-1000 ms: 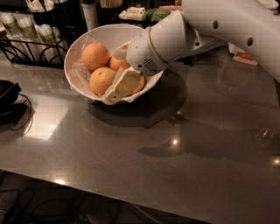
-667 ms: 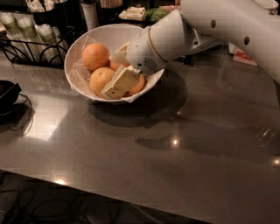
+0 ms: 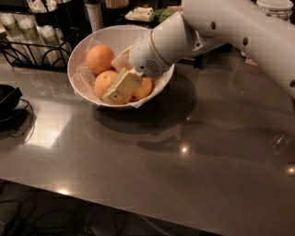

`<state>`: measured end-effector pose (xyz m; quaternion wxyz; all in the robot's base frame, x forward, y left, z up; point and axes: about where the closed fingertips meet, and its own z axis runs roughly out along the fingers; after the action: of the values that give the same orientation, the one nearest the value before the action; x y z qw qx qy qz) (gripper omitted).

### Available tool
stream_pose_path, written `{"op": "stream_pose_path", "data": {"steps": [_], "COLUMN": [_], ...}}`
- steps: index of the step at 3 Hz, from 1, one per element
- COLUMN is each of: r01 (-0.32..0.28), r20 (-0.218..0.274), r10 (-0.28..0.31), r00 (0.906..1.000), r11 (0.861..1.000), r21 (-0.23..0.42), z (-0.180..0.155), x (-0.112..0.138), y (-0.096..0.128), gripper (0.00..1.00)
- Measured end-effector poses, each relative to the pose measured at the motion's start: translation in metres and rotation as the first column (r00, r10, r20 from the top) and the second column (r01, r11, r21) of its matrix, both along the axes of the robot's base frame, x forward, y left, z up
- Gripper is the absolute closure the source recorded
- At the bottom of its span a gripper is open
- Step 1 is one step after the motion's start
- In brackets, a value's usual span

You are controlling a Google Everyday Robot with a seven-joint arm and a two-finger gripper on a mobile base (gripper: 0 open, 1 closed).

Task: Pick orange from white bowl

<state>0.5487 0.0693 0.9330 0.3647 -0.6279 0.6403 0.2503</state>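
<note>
The white bowl (image 3: 83, 50) with a crinkled clear plastic lining stands at the back left of the table. It holds four oranges: one at the back left (image 3: 99, 58), one at the back middle, one at the front (image 3: 105, 83) and one at the right (image 3: 144, 88). My gripper (image 3: 119, 76) reaches down into the bowl from the right, on the white arm (image 3: 230, 27). Its jaws are apart. One cream finger (image 3: 122, 86) lies over the front orange and the other finger (image 3: 121, 60) is behind it. Nothing is lifted.
The bowl stands on a glossy grey table (image 3: 152, 175). A black wire rack with cups (image 3: 27, 37) is at the back left. A black object with a cable (image 3: 9, 103) lies at the left edge. Containers (image 3: 140, 14) stand behind the bowl.
My gripper has moved a little left and deeper into the bowl, over the front orange. The oranges and the bowl have not moved.
</note>
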Motion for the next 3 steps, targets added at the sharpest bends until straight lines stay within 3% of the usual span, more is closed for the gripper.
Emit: {"op": "stream_pose_path", "data": {"steps": [1, 2, 3], "r01": [0.0, -0.003, -0.028], "r20": [0.0, 0.0, -0.022], "r10": [0.0, 0.003, 0.028], "r00": [1.0, 1.0, 0.9994], "r11": [1.0, 1.0, 1.0], "r21": [0.0, 0.002, 0.003], "z": [0.0, 0.0, -0.008], "x": [0.0, 0.0, 0.009], "y": [0.0, 0.001, 0.012], "gripper": [0.18, 0.17, 0.27]}}
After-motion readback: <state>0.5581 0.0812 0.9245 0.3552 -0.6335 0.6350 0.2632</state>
